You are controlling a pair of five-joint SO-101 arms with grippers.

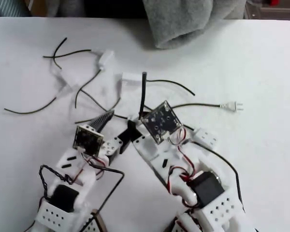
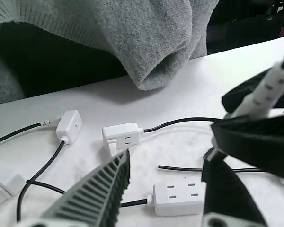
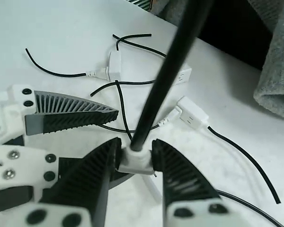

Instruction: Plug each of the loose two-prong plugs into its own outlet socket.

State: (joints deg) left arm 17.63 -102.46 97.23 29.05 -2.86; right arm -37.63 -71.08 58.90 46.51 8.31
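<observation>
Two spots are hard to read. The prongs of the white plug point(image 3: 135, 163) are hidden between the ribbed black fingers of the right pincer point(image 3: 135, 150), and in the high view that pincer's tips barely show beside its own camera board point(image 1: 162, 121). The right pincer is clamped on this plug. The plug's stiff black cord point(image 3: 166, 78) rises steeply out of the grip and is cut off at the picture's edge.

The left pincer point(image 2: 168, 161) is spread wide and holds nothing. One finger is grey with fine ridges, the other black, and both are wedge-shaped. Between them on the white surface point(image 1: 261, 63) lies a blocky white outlet socket point(image 2: 177, 198) with slot pairs on its upper face. Two more white sockets point(image 2: 123, 135) point(image 2: 68, 125) lie farther off on thin black cords.

A loose plug point(image 1: 232, 105) with two bare prongs lies well apart from both arms. Grey knitted cloth point(image 1: 183, 19) droops over the far edge. Both arms lean in from the near edge with their wrists angled toward each other and their pincers close together.
</observation>
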